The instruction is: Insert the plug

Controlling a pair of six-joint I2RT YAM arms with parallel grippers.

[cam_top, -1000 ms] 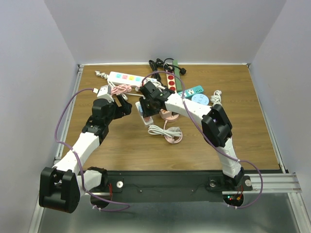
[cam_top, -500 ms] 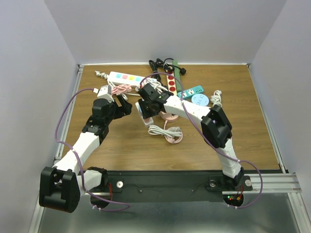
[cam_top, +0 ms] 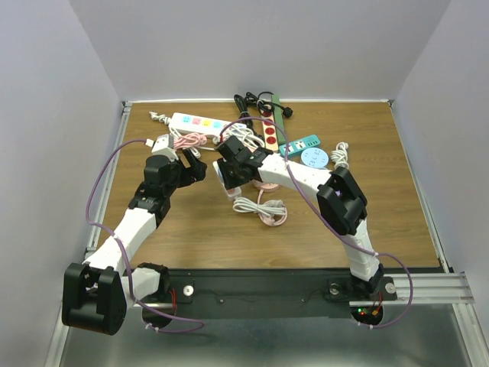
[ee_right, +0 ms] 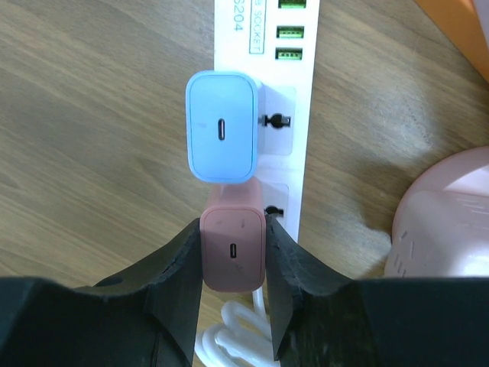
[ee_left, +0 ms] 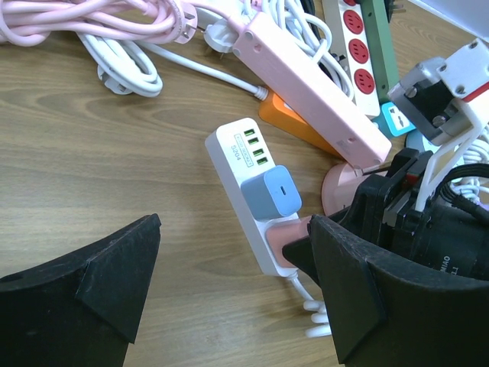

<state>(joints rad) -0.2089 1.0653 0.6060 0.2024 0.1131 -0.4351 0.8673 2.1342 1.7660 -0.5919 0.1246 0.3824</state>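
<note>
The pink plug (ee_right: 233, 243) sat clamped between the right gripper's (ee_right: 233, 260) closed fingers, on the strip (ee_right: 294, 92), with the blue charger (ee_right: 221, 138) just ahead. It looked like the final seating step, so the next move would be to press it home and release. The left gripper (ee_left: 233, 237) hung wide open and empty nearby. Since a second earlier, the right arm had edged slightly left and the left arm had stayed put.

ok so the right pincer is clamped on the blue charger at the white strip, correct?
Not quite. The right pincer is clamped on the pink charger, not the blue one. The blue charger sits free on the white strip, just past the pink one. The right wrist view shows it plainly.
</note>
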